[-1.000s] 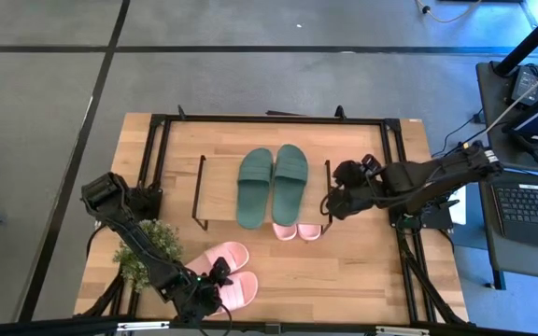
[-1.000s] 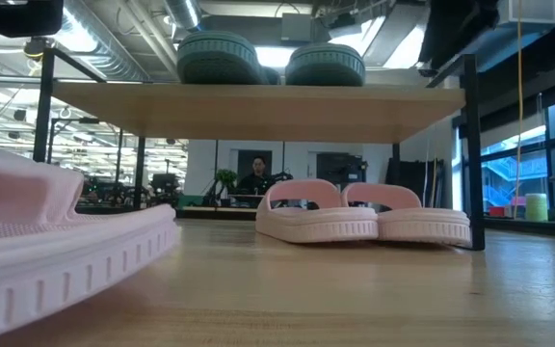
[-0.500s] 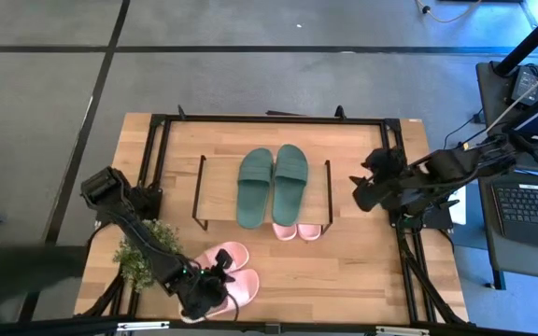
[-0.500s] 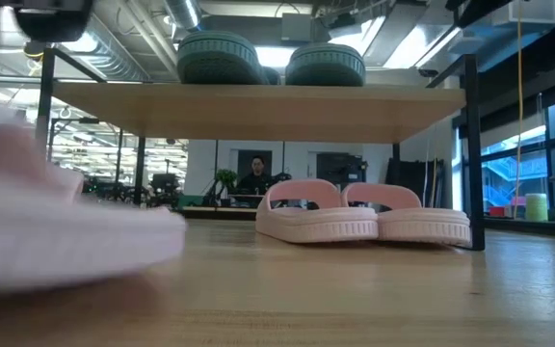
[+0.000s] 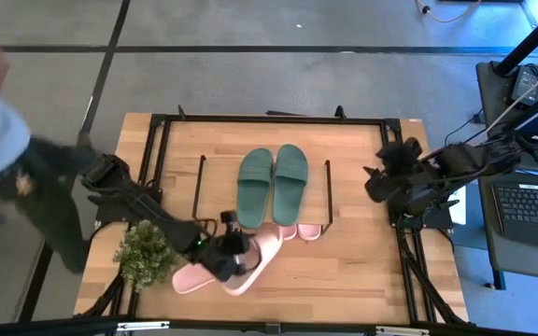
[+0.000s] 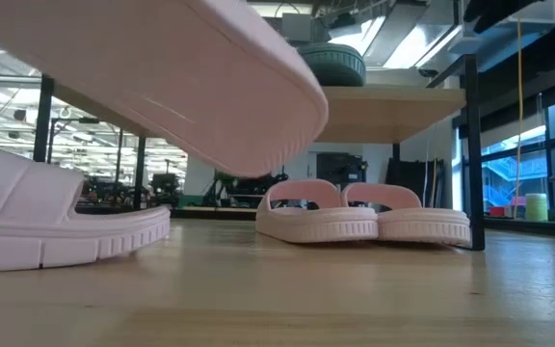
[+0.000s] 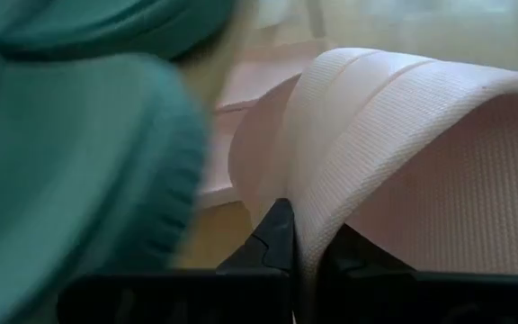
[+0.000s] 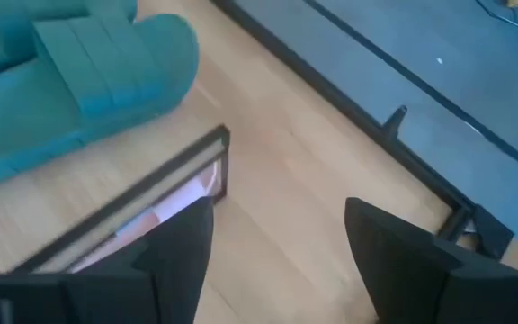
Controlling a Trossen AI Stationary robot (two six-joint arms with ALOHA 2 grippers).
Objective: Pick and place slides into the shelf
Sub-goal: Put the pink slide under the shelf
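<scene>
We have one pink slide (image 5: 255, 257) up off the table, near the shelf's (image 5: 215, 187) front. Our left gripper (image 5: 227, 254) is pinched tight on its strap. The slide's long way runs slanted, its far end toward the shelf. Its partner pink slide (image 5: 194, 276) lies flat below.

To do this well, we think we should turn it straight, then slip it in low beside the pink pair (image 5: 296, 231). Our right gripper (image 5: 381, 179) waits wide apart past the shelf's right side.
</scene>
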